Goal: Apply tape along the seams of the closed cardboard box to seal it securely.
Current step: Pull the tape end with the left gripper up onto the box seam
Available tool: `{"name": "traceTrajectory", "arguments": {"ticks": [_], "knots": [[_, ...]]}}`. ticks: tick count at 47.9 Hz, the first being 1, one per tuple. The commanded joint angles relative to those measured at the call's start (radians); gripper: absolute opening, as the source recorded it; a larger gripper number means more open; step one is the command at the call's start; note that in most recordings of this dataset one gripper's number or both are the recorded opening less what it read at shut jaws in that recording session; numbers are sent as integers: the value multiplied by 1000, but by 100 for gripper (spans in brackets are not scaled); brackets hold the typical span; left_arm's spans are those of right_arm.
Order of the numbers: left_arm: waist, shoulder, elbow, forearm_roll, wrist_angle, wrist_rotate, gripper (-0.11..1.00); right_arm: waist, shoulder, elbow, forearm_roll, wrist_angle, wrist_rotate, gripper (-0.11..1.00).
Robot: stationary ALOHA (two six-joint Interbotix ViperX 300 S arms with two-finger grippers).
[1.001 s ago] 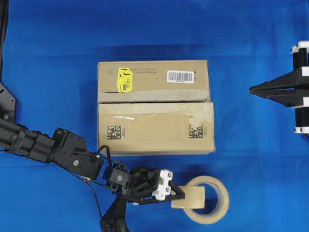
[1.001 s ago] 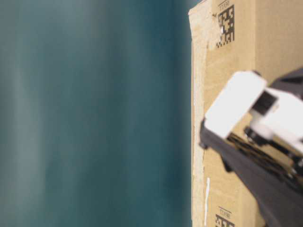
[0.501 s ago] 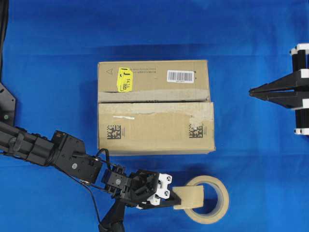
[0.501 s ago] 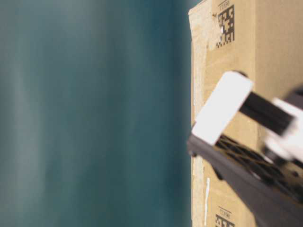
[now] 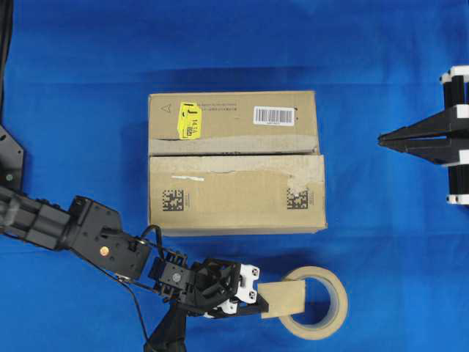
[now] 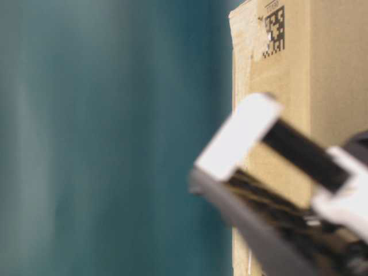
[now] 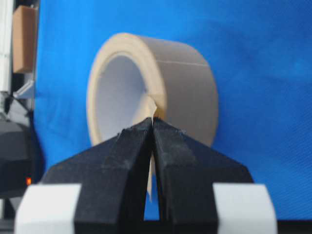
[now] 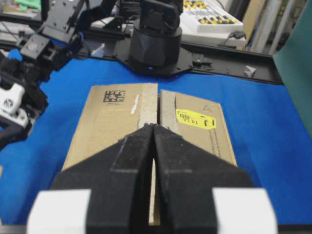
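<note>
Brown cardboard box with yellow sticker, beige tape roll, blue table cloth

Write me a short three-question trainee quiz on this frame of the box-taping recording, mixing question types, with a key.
1. True or false: the left end effector is shut on the tape at the tape roll.
2. Multiple choice: where does the right end effector sit in the overhead view? A. on the cardboard box; B. shut, off the box's right side, holding nothing; C. open over the roll.
3. Fill in: the yellow sticker is on the flap on the ____ side of the seams, away from the roll.

Key: 1 true; 2 B; 3 far.
</note>
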Motion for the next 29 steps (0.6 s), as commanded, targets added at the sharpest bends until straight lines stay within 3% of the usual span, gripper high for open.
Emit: {"name": "traceTrajectory", "arguments": {"ticks": [1,20,29], "knots": [[6,-72,-26,-2,34,-2,0,3,3,-20,0,-5,0,0],[75,-273,-26,23,166,28,0,3,2,-21,0,-5,-2,0],[132,-307,-25,25,178,121,0,3,3,-21,2,-9,0,0]]}}
